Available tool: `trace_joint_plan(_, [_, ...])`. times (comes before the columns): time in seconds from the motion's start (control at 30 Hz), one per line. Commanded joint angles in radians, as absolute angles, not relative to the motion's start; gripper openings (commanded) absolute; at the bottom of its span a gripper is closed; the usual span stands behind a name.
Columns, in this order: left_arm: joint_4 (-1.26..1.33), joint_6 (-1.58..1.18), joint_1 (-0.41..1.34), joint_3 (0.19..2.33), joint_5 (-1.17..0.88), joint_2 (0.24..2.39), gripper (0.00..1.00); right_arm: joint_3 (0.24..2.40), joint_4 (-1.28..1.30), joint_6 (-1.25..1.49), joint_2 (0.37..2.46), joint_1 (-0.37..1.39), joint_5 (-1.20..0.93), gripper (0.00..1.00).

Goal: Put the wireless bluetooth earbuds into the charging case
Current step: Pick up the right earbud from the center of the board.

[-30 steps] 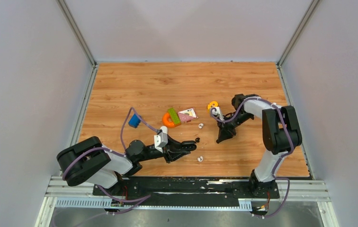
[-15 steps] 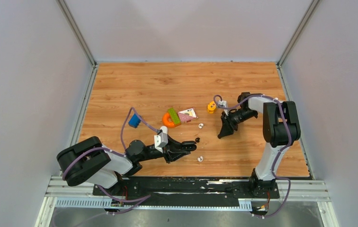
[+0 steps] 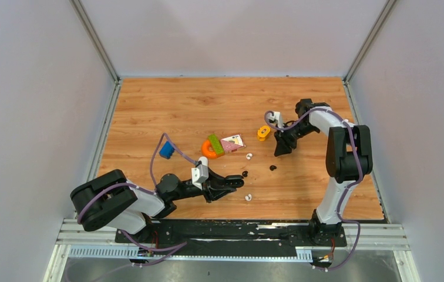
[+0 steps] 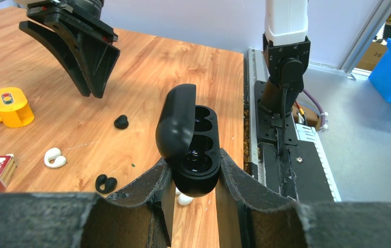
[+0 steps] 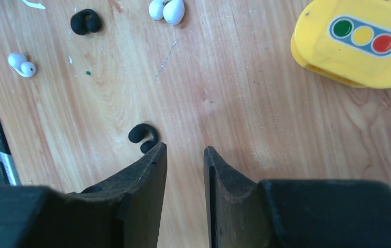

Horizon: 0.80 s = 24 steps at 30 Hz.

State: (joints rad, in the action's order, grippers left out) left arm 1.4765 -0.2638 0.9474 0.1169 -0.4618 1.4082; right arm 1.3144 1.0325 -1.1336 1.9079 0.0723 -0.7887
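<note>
My left gripper (image 3: 237, 182) is shut on the open black charging case (image 4: 196, 129); its lid stands up and its two sockets look empty. My right gripper (image 5: 184, 150) is open and empty, just above the table. A black earbud (image 5: 144, 135) lies by its left fingertip, also in the top view (image 3: 273, 168). A second black earbud (image 3: 245, 173) lies just beyond the case. One white earbud (image 3: 249, 156) lies farther back, another (image 3: 248, 198) right of the case and nearer. The left wrist view shows the right gripper (image 4: 92, 93) beyond the case.
A yellow traffic-light toy (image 3: 263, 133) sits just left of my right gripper. An orange ring (image 3: 209, 148), a green block (image 3: 215, 144) and a small card box (image 3: 232, 141) are grouped mid-table. A blue block (image 3: 166, 150) lies to the left.
My right gripper has drawn back toward the far side. A black earbud now lies on the table where the gripper was. The left arm and case have not moved.
</note>
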Motion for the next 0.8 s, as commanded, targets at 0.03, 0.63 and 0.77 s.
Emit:
trace_joint_plan(0.03, [1.510,-0.255,0.953,0.139,-0.462,1.405,0.00,1.344,1.071,-1.265,1.910,0.129,-0.729,0.35])
trace_joint_plan(0.63, [1.502,-0.250,0.953,0.138,-0.459,1.398,0.00,1.254,1.034,-1.334,1.931,0.203,-0.633,0.37])
trace_joint_plan(0.77, [1.499,-0.251,0.952,0.139,-0.459,1.399,0.00,1.236,1.036,-1.340,1.927,0.204,-0.640,0.38])
